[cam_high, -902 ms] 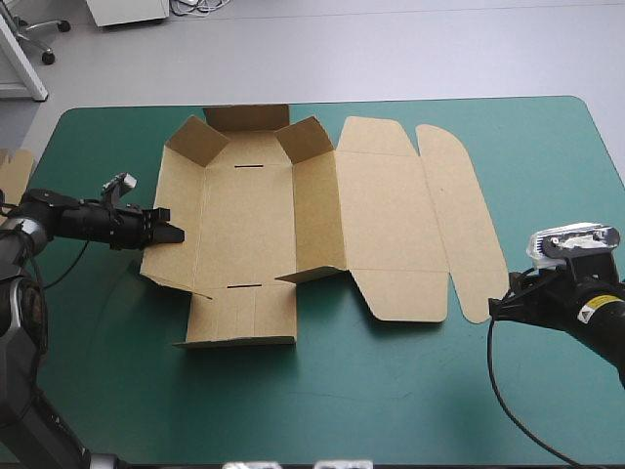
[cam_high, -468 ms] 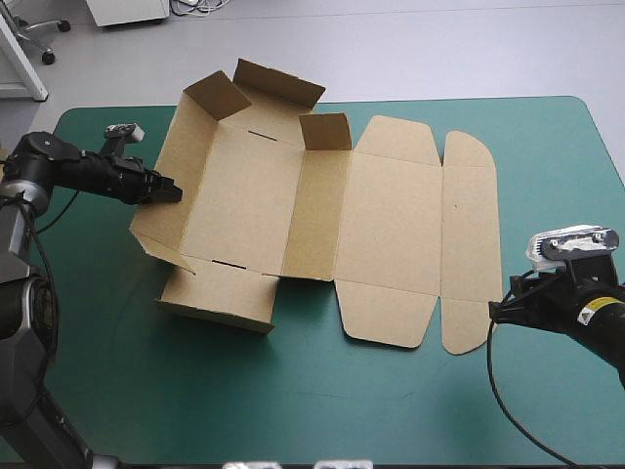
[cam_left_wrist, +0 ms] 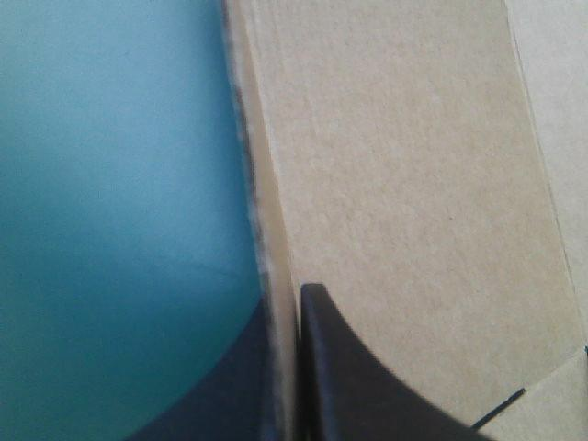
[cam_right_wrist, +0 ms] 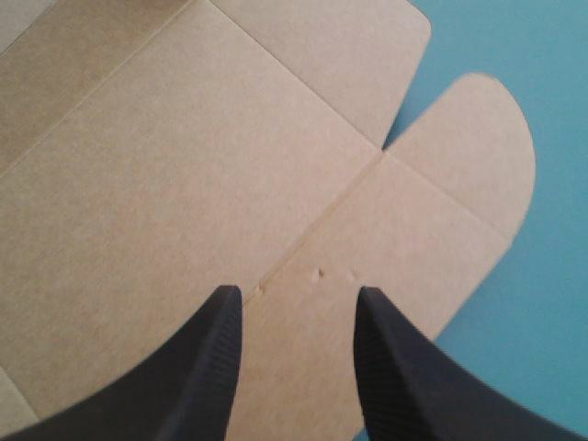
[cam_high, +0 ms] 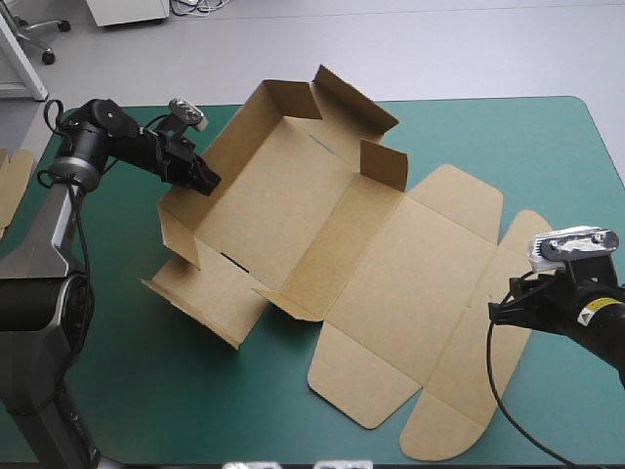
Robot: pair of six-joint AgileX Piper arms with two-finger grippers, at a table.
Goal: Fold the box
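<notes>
High view, left claw (cam_high: 208, 182) clamped on brown box (cam_high: 283, 200) wall

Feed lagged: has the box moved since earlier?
Yes. The box has turned: its walled end, in the left gripper, now reaches toward the table's far edge; its lid end swung toward the near edge.

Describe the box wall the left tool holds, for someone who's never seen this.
On the teal-green table lies a brown box, mostly a flat sheet. At its end toward the table's left edge, walls stand up; the one meant is the long wall with the left tool shut on its top edge, unlike the shorter free flaps at its ends.
</notes>
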